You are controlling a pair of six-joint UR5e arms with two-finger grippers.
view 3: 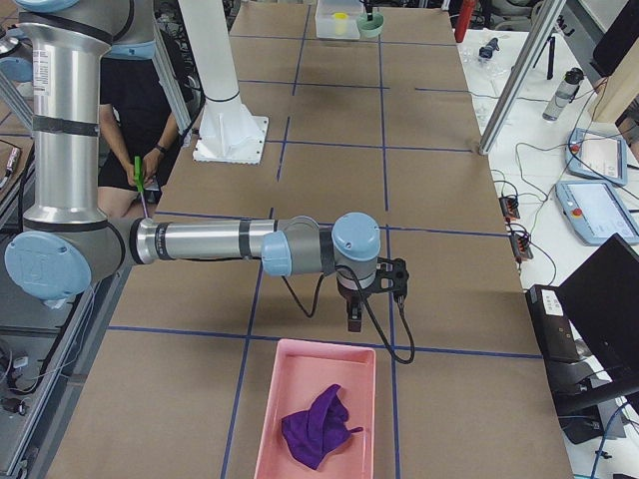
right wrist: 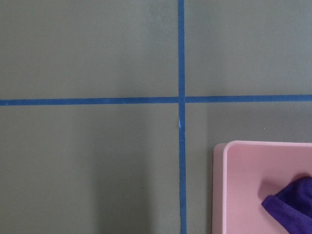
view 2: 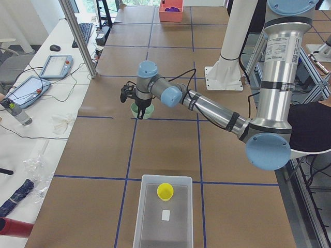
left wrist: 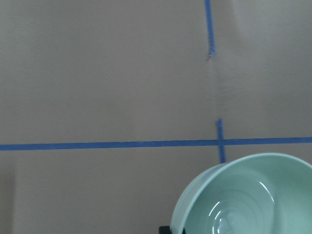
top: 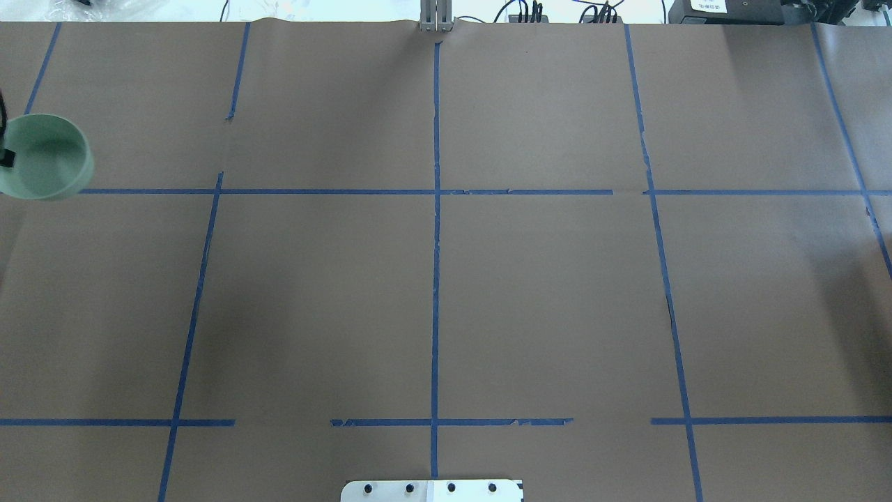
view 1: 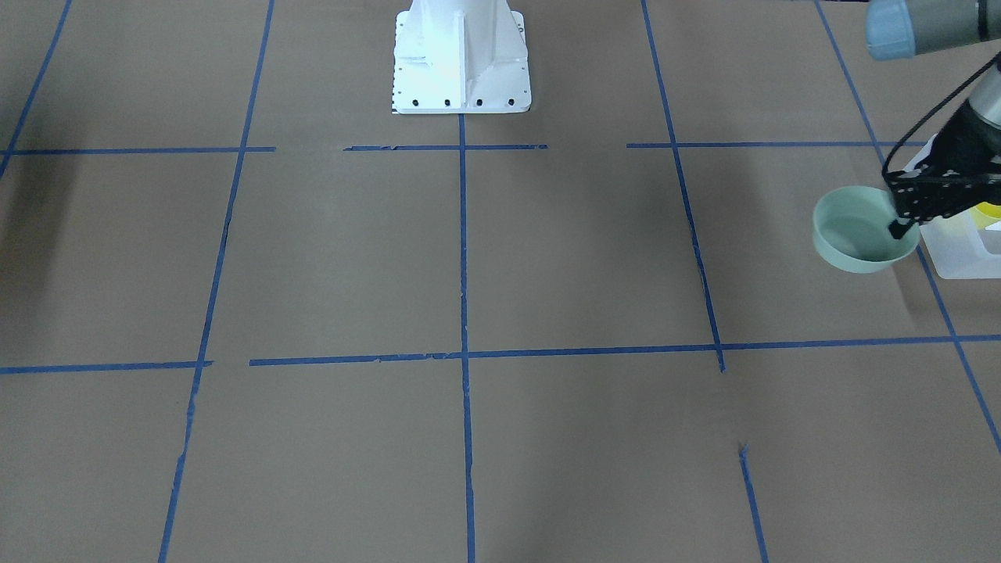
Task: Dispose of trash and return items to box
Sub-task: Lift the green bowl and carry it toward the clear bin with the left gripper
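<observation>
My left gripper [view 1: 899,227] is shut on the rim of a pale green bowl [view 1: 860,232], one finger inside it. It holds the bowl beside the box [view 1: 958,249], a translucent white bin. The bowl also shows at the left edge of the overhead view [top: 43,157] and in the left wrist view [left wrist: 253,195]. A small yellow cup [view 2: 165,191] stands inside the box [view 2: 150,219]. My right gripper [view 3: 351,317] hangs over the table just before a pink tray; I cannot tell whether it is open or shut.
The pink tray [view 3: 270,419] holds a crumpled purple cloth [view 3: 318,427]; its corner shows in the right wrist view [right wrist: 243,185]. The robot's white base [view 1: 461,59] stands at the table's edge. Blue tape lines cross the brown paper cover.
</observation>
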